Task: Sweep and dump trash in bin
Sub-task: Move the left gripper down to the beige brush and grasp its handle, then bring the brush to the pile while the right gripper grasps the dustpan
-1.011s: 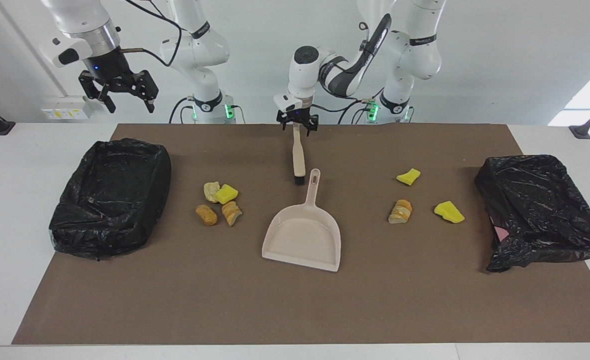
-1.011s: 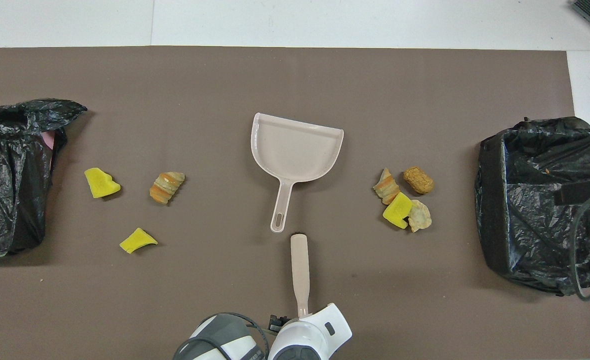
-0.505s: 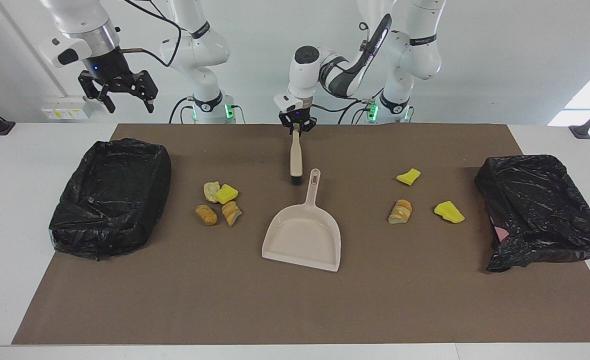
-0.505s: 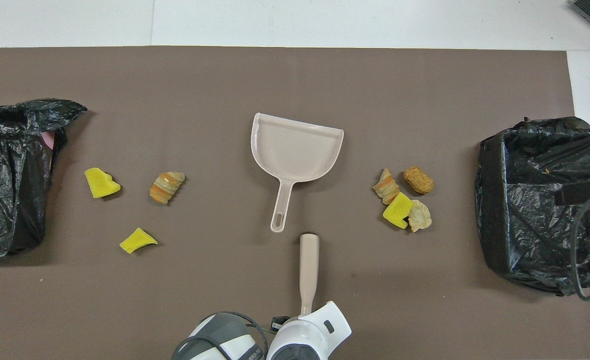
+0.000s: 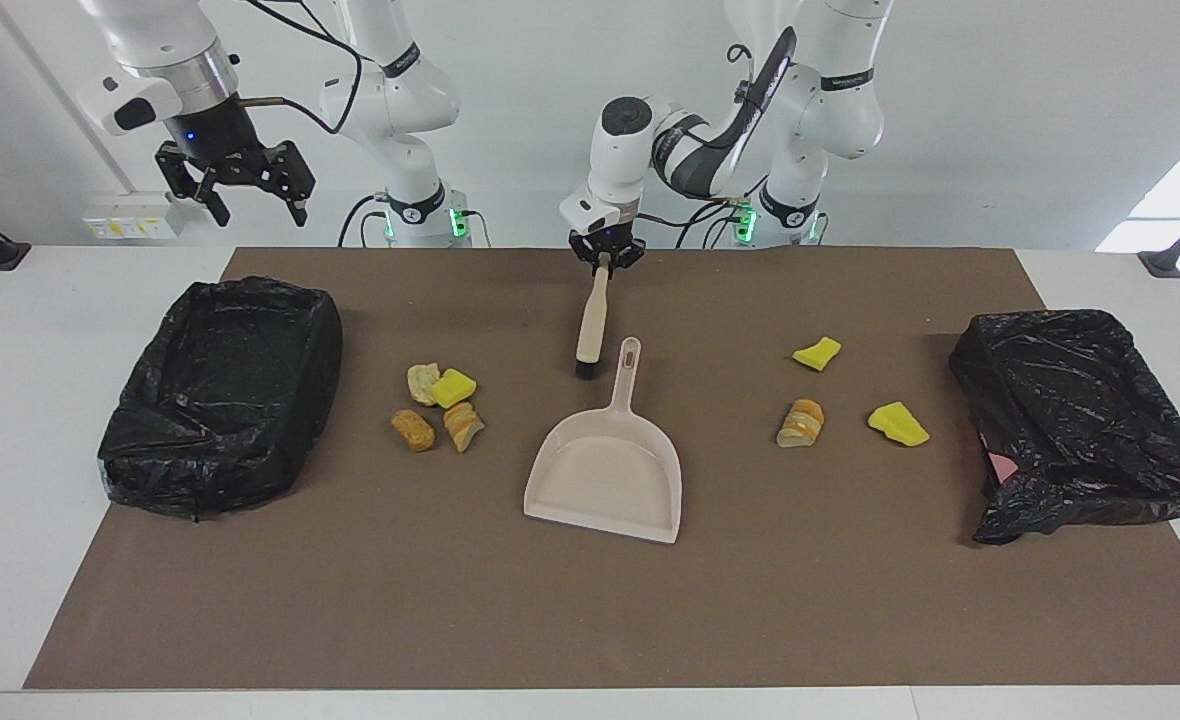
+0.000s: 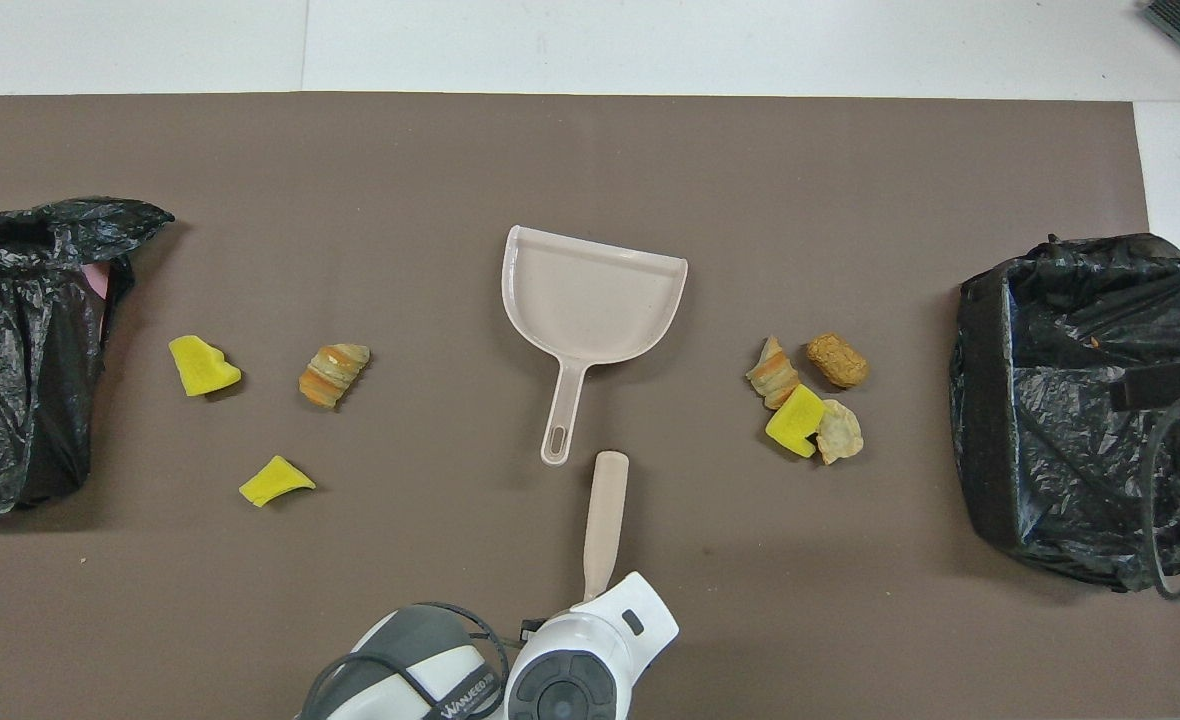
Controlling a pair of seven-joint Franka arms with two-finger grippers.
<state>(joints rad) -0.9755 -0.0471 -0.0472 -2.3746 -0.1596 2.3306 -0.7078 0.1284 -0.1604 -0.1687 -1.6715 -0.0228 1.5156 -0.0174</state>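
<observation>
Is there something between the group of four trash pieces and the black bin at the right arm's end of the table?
Nothing visible: only bare brown mat separates the four trash pieces from the black bin.

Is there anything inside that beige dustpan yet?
No, the dustpan is empty: its whole tray shows bare in both views. All the trash lies on the mat, apart from the dustpan. The left gripper holds the brush near the dustpan's handle.

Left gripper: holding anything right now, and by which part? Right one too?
The left gripper is shut on the brush, gripping the thin top end of its handle, bristles hanging down beside the dustpan handle. The right gripper holds nothing, open, raised.
</observation>
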